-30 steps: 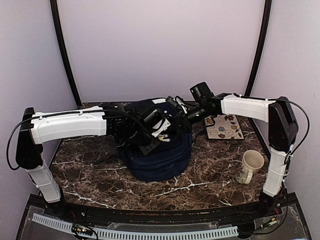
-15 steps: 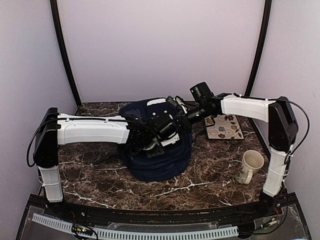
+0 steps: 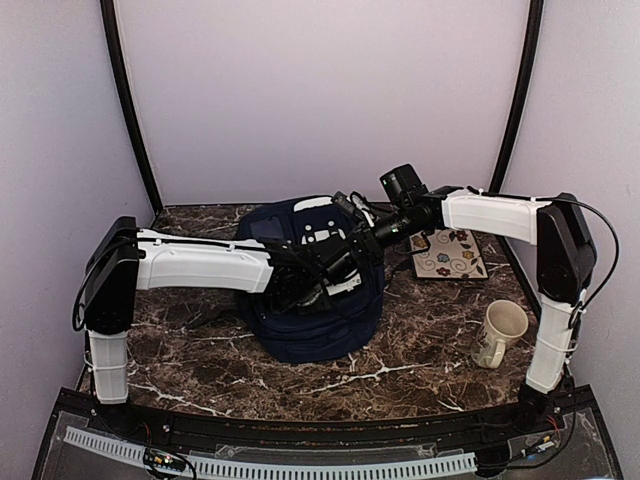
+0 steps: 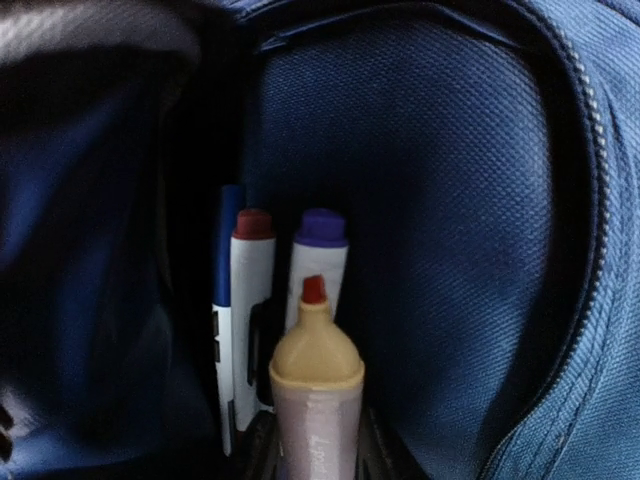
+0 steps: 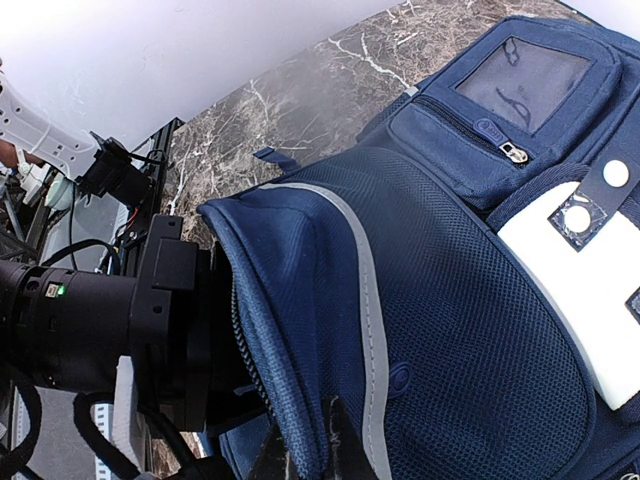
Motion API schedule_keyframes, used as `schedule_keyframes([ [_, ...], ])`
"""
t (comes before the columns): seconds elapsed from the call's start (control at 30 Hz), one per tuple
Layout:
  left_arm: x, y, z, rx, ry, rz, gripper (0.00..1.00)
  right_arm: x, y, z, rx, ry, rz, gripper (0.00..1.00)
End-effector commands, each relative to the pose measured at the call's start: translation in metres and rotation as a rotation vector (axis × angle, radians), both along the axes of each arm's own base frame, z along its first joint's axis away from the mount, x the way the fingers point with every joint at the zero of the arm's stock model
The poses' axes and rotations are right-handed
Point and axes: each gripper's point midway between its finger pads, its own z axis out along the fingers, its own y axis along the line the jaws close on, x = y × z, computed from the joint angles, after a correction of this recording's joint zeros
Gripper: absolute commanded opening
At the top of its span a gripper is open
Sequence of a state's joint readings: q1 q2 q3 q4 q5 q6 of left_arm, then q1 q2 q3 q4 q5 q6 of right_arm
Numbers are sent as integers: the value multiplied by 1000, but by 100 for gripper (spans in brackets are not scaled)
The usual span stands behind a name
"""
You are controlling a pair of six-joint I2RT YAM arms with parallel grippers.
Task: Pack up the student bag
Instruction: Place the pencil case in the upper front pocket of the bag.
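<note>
So the backpack (image 3: 330, 325) sits in the middle of the table (image 3: 200, 350), with a mug (image 3: 500, 333) off to its right near the front edge and a coaster (image 3: 450, 254) behind the mug, just right of the backpack. Inside the backpack, three markers (image 4: 252, 300) stand side by side against the wall. A fourth marker (image 4: 315, 390) sits right in front of them, between the left gripper's (image 4: 318, 455) fingers.

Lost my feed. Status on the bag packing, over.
Left hand inside student bag, releasing marker. Right hand pinching flap open. Three markers stowed; nothing blocking.
</note>
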State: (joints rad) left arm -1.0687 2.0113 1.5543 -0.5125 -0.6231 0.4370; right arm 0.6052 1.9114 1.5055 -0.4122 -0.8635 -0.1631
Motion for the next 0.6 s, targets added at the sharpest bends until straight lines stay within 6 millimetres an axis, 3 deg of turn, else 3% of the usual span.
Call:
schedule_keyframes([
  [0.0,1,3,15,-33,-3,25,35,-7,7,28,85,-11,52,0],
  [0.2,-17,4,39,-113,24,36,42,-7,7,28,84,-9,52,0],
  [0.33,-46,6,56,-185,76,25,43,-7,8,26,82,-7,52,0],
  [0.57,-93,40,76,-440,172,58,47,-5,8,21,73,-5,53,0],
])
